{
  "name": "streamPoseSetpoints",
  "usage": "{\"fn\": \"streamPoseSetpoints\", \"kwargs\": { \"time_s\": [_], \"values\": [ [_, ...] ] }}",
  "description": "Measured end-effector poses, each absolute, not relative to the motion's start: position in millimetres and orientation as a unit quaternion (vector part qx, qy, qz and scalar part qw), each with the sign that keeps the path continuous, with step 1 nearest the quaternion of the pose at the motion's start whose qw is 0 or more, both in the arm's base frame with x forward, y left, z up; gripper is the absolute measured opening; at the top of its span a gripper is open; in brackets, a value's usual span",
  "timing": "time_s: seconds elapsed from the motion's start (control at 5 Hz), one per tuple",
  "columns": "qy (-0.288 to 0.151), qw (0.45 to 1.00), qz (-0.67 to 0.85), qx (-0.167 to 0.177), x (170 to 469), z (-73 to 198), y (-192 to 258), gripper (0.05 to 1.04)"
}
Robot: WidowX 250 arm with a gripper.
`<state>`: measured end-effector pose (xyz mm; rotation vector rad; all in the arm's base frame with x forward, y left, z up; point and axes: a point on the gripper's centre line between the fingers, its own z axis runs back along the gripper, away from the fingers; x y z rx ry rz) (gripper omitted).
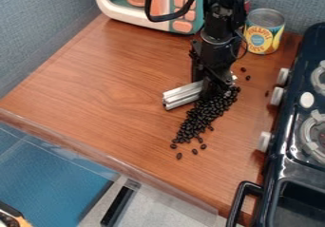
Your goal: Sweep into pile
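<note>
Wooden bench, dark bean pile at your gripper

Your arm comes down from the top edge, nearly upright, with the gripper pointing at the bench and clenched on one silvery bar that juts out to the left in view. Behind and right of it you have one can; its label says pineapple slices. Behind and left sits one toy oven. Your bean pile, too many to count, starts beside the gripper and trails toward the near edge; three strays lie to its right. Farther right, you have one stove with three pale knobs.
</note>
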<state>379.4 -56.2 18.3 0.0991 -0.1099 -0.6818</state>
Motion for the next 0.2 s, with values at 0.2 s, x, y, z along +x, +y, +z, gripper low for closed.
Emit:
{"fn": "streamPoseSetpoints", "kwargs": {
  "time_s": [0.2],
  "values": [
    [-0.073, 0.943, -0.322, 0.05, 381.9, 33.4, -56.4, 0.379]
  ]
}}
